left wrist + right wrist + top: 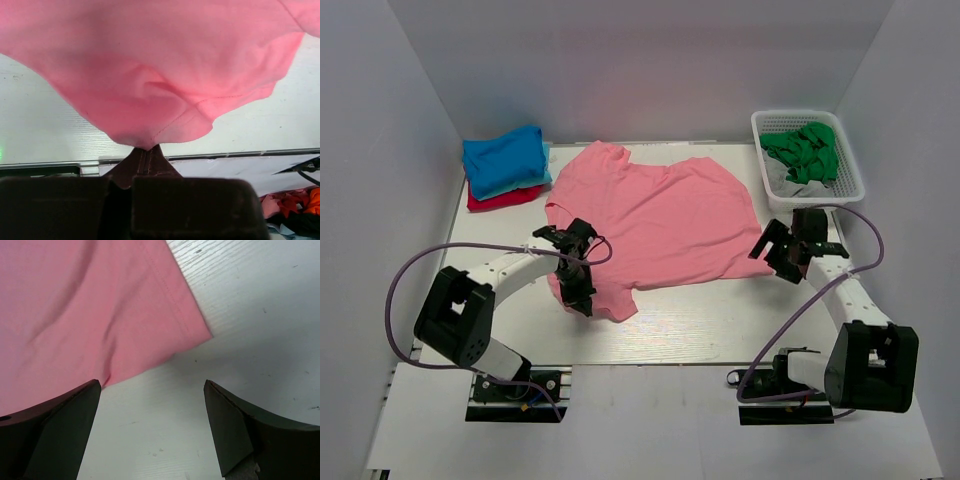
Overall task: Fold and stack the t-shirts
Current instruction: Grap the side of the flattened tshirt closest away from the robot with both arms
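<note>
Here, my left gripper [145, 150] is pinched shut on the near-left corner of the salmon-pink t-shirt [660, 215], which lies spread across the middle of the table [720, 330]; a grip at that edge gives me something to carry over in a fold; my right gripper [152, 385] hangs wide apart just over the shirt's right corner, placed, I judge, to take the matching edge; the folded stack [505, 168] sits far left
</note>
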Robot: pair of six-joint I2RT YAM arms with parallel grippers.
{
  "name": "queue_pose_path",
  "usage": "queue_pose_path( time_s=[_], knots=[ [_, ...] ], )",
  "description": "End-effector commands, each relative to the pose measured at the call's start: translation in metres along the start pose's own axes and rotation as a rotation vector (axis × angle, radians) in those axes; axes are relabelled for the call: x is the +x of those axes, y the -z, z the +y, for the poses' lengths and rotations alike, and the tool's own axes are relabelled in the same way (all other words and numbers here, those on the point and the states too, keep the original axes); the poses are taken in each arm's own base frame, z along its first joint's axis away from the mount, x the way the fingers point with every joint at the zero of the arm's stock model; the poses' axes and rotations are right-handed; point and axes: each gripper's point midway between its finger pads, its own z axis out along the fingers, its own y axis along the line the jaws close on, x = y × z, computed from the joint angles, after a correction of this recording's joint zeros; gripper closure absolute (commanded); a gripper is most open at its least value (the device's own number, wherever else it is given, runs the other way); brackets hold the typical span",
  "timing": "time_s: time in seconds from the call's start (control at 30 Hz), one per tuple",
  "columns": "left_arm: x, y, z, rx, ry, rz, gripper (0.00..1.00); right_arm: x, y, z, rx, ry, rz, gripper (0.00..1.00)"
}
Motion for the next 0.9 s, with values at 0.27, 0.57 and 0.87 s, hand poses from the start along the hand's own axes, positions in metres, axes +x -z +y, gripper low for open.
queue_pose_path(
  time_s=[0.27, 0.57, 0.87],
  knots=[
    [-0.02, 0.033, -0.013, 0.031, -0.088, -0.098, 1.0, -0.019, -0.036, -0.021, 0.174, -0.082, 0.013, 0.18],
    [-0.017, 0.04, -0.013, 0.043, -0.099, -0.099, 1.0, 0.008, -0.063, -0.028, 0.195, -0.135, 0.127, 0.44],
    [0.016, 0.049, 0.008, -0.002, -0.037, -0.031, 1.0, 0.053, -0.024, -0.058, 0.325, -0.113, 0.26, 1.0]
  ],
)
